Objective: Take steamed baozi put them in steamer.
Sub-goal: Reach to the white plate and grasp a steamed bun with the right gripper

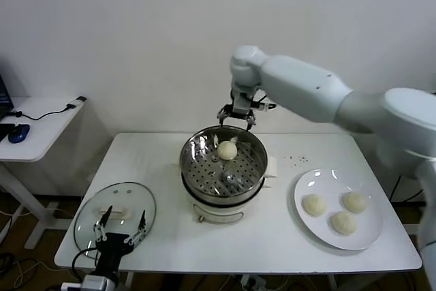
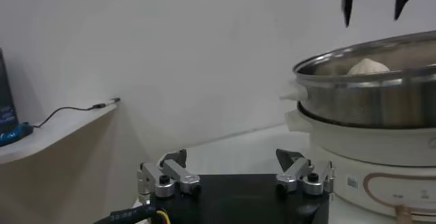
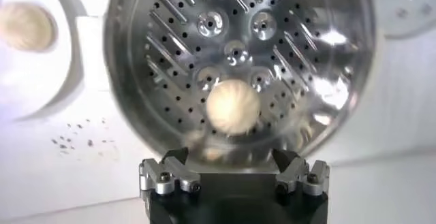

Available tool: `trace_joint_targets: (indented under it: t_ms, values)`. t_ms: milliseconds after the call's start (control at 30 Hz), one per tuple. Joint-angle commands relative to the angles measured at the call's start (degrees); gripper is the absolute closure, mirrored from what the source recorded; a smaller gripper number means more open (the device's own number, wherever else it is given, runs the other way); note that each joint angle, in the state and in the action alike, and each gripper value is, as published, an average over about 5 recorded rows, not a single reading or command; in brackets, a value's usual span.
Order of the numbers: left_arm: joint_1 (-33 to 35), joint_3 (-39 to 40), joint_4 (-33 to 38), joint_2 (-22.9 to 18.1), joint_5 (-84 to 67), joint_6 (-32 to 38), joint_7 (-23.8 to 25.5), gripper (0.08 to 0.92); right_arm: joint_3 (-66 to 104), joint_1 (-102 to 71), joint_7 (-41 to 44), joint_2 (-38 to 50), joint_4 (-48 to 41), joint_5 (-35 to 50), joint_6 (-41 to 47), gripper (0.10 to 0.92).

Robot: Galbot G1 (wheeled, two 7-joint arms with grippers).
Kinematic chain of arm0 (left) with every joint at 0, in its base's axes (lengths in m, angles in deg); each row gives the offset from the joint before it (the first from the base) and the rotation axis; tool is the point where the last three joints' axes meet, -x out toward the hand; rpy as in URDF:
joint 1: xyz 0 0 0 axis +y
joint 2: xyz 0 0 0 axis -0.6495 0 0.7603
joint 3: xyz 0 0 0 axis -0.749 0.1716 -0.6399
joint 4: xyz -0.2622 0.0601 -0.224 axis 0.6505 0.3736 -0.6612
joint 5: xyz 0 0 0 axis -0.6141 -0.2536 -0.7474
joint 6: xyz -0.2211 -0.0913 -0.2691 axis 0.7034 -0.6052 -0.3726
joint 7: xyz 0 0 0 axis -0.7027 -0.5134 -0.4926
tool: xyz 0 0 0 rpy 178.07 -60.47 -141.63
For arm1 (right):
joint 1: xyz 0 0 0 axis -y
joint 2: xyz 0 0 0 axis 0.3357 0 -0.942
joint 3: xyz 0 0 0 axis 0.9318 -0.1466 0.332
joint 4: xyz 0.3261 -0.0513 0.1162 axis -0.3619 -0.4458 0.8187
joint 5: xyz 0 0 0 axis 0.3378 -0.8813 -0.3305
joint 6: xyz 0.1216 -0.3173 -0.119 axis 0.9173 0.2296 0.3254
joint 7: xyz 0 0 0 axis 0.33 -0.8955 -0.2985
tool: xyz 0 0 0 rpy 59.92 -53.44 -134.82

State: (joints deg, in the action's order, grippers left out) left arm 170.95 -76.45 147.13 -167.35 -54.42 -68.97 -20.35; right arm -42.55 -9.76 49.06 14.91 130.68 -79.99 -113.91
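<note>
With one baozi (image 1: 227,149) already lying on the perforated floor of the steamer (image 1: 197,168), my right end effector (image 1: 237,117) hangs spread and empty above the pot's far rim in the head view; three more baozi (image 1: 314,204) wait on the white plate (image 1: 368,236) at my right side of the tabletop (image 1: 272,250), so I judge the next reach goes there. My left end effector (image 1: 121,228) idles, fingers apart, near the glass lid (image 1: 95,210). From the left wrist, the bun (image 2: 368,67) peeks just over the steel wall; the right fingers (image 2: 347,7) sit clear above it. From the right wrist, the bun (image 3: 233,106) rests near the basket's centre; I should lift straight up before swinging, and set later buns apart from this one.
</note>
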Motion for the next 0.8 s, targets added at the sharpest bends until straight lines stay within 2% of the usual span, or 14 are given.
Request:
trace_joint_targets:
  t_ms: [33,167,333,567,800]
  values:
    - [1.54,-0.22,0.3,0.17,-0.38,0.55,-0.12,0.177,-15.9,12.09,-11.51,20.37,14.88,29.12,36.76,0.203]
    - [2.24,-0.6,0.05,0.22,-1.17,0.99,-0.27,0.177,-16.57,10.2,-9.26,27.61,19.49,33.19,45.5,0.203]
    - [2.95,-0.97,0.98,0.17,-2.06,0.88,-0.39,0.177,-20.47,6.87,-3.11,32.38,21.95,33.46,45.96,0.203]
    - [3.57,-1.38,1.81,0.2,-2.63,0.49,-0.4,0.177,-17.65,-2.91,0.4,32.69,20.69,24.51,43.6,0.203]
    - [3.88,-1.46,1.92,-0.09,-2.69,0.15,-0.5,0.177,-5.63,-19.02,-2.84,32.48,16.4,17.61,43.46,0.203]
